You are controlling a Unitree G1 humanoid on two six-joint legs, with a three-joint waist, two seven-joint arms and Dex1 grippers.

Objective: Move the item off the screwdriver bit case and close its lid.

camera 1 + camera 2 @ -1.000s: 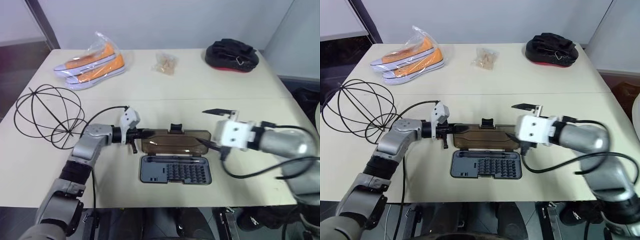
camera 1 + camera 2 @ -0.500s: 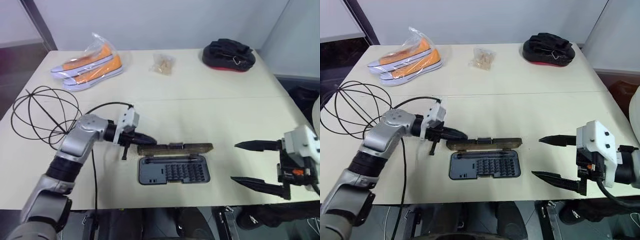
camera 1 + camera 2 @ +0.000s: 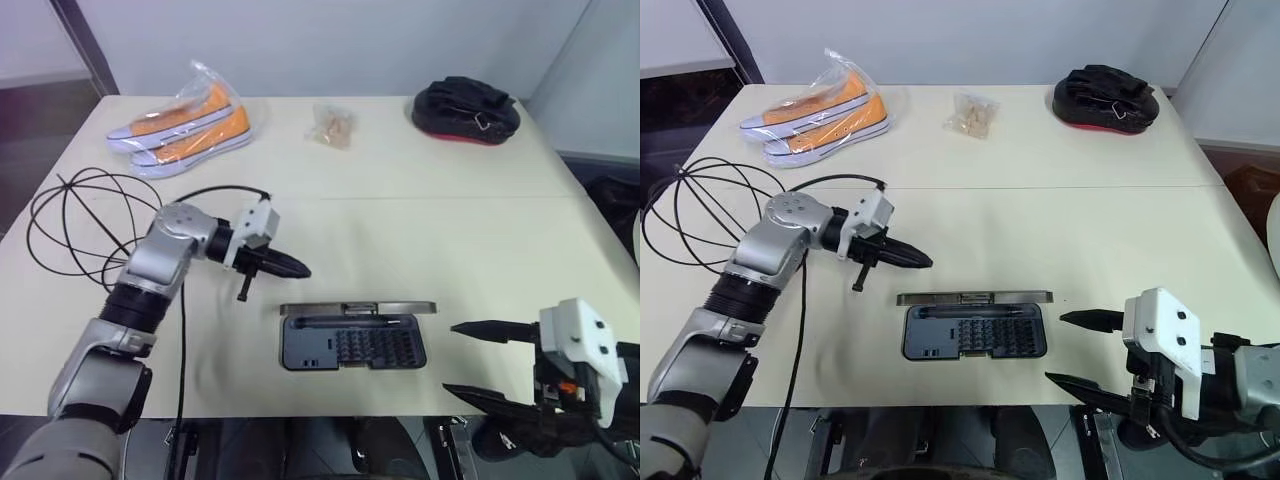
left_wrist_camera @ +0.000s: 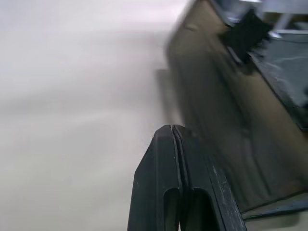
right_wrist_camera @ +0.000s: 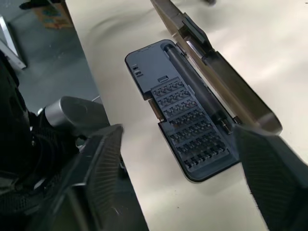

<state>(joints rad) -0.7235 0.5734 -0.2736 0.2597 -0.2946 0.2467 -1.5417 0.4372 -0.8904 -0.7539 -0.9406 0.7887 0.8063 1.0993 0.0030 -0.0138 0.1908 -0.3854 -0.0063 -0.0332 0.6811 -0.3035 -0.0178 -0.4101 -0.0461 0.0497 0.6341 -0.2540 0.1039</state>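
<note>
Currently the screwdriver bit case (image 3: pixel 355 344) sits near the front edge of the counter (image 3: pixel 420 230), its grey-blue tray of bits facing up and its lid (image 3: pixel 358 308) standing roughly upright along the tray's far edge, seen edge-on from the head views, so the case is not closed. The left end effector (image 3: pixel 298 268) hovers at about 10 o'clock from the case, near it but apart, its 2 black fingers pressed together and holding nothing; in the left wrist view the brown lid lies just past the fingertips. The right end effector (image 3: pixel 462 360) is at about 4 o'clock from the case, at the counter's front edge, with its 2 fingers spread wide and empty. The item (image 3: pixel 90 235), a black wire sphere, rests on the counter's left side at about 9 o'clock from the left end effector, well apart from the case.
</note>
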